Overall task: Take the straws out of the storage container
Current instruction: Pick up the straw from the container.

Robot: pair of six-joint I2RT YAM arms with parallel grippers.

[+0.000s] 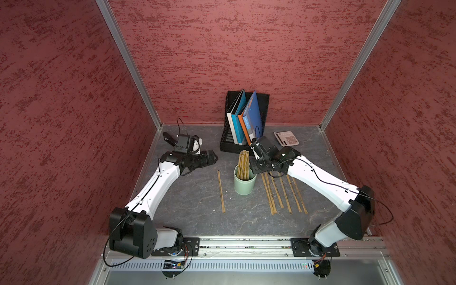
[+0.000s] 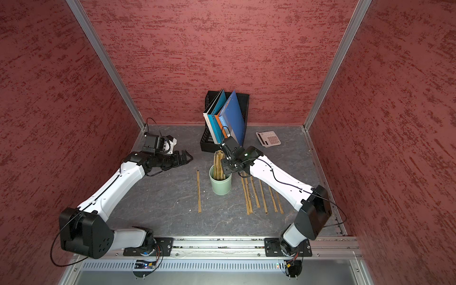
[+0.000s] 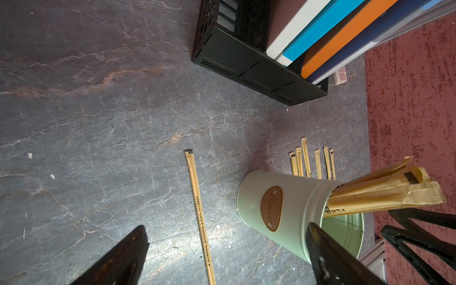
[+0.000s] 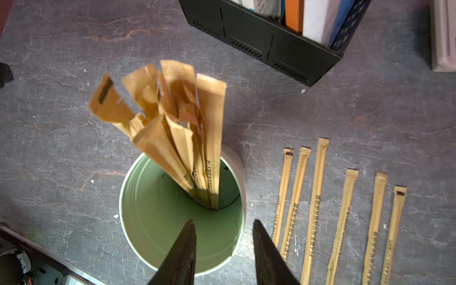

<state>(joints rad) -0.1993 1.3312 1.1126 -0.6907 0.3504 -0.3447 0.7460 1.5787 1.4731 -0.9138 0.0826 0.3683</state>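
Observation:
The storage container [image 1: 244, 188], a mint-green cup [image 2: 220, 187], stands mid-table with a bunch of tan straws [image 1: 243, 161] upright in it. Six more straws [image 1: 281, 192] lie in a row to its right, and a single straw [image 1: 221, 191] lies to its left. My right gripper [image 4: 223, 222] hovers over the cup's rim [image 4: 153, 217], jaws partly open and empty, just beside the bunch [image 4: 172, 118]. My left gripper [image 1: 212, 158] stands wide open left of the cup [image 3: 249, 197], above the single straw [image 3: 199, 214], holding nothing.
A black mesh file holder [image 1: 237, 145] with coloured folders stands just behind the cup. A pale calculator [image 1: 286, 138] lies at the back right. Red walls close in the table on three sides.

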